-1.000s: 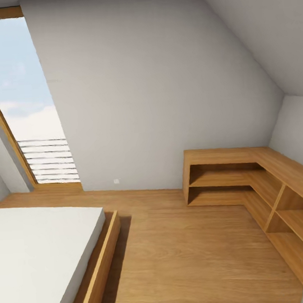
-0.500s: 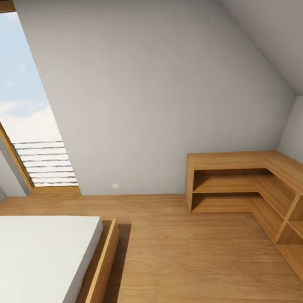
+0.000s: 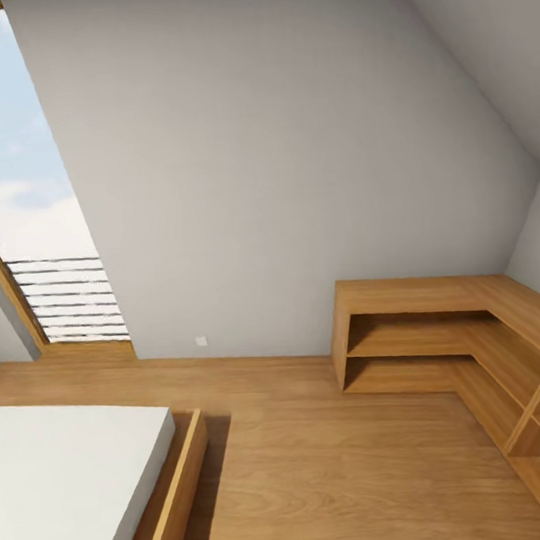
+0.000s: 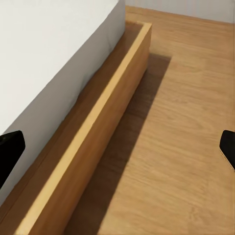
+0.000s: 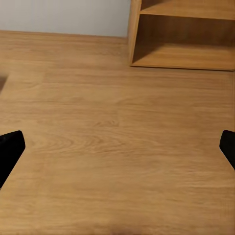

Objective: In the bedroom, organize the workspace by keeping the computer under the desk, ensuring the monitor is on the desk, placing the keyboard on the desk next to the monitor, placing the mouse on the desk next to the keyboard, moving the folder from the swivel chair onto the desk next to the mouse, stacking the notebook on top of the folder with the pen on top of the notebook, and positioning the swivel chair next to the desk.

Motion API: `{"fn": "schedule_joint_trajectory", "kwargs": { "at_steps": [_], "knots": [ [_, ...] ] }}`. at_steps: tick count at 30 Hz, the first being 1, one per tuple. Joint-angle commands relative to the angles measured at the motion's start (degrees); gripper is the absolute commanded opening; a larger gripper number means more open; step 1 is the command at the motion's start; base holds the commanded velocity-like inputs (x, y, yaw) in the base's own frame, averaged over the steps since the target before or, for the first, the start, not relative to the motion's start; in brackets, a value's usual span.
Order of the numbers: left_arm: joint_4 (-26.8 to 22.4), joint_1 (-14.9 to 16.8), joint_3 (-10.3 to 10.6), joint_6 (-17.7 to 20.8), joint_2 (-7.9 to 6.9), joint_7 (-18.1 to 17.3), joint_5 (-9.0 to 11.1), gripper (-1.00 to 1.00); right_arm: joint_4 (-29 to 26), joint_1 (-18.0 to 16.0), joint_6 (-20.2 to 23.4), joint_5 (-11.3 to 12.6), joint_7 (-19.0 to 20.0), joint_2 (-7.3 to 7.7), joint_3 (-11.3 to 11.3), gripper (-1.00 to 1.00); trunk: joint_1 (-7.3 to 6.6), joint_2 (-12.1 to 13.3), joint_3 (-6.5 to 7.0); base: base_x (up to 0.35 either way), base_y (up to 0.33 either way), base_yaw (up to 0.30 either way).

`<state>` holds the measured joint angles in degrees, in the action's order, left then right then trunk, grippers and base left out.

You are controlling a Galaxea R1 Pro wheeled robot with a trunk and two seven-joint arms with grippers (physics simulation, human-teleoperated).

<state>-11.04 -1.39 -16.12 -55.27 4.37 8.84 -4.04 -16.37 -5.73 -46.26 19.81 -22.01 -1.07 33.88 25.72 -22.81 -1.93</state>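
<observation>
The desk, the swivel chair and the task's other things are out of view. In the left wrist view my left gripper point(image 4: 117, 152) is open, its black fingertips point(image 4: 10, 147) far apart over the wooden bed frame point(image 4: 93, 147) and the floor beside it. My right gripper point(image 5: 117, 152) is open too, with nothing between its black fingertips point(image 5: 11, 147), above bare wooden floor point(image 5: 117, 122) in front of a low shelf unit point(image 5: 186, 54).
A bed with a white mattress point(image 3: 67, 477) in a wooden frame point(image 3: 177, 502) lies at the left. An L-shaped wooden shelf unit point(image 3: 416, 292) runs along the right corner. A tall window point(image 3: 26, 239) stands at the far left. Wooden floor point(image 3: 331, 459) lies between bed and shelves.
The whole head view has shifted: the window has slid left, and the bed and shelf sit lower. A grey edge at the lower right has left the picture. The camera moved.
</observation>
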Motion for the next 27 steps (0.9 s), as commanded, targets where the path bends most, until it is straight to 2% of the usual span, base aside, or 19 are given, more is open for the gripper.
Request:
{"fn": "schedule_joint_trajectory", "kwargs": {
  "at_steps": [1,27],
  "knots": [
    [-0.1,0.0,0.0,0.0,0.03,0.5,-0.4,1.0,0.0,-0.1,-0.1,0.2,-0.4,0.02,0.5,1.0,0.07,-0.1,-0.08,0.328,0.0,-0.143],
    [-0.1,0.0,0.0,0.0,0.01,0.5,-0.4,1.0,0.0,-0.1,-0.1,0.2,-0.4,0.02,0.6,1.0,0.07,-0.1,1.06,0.328,0.0,-0.216]
  ]
}}
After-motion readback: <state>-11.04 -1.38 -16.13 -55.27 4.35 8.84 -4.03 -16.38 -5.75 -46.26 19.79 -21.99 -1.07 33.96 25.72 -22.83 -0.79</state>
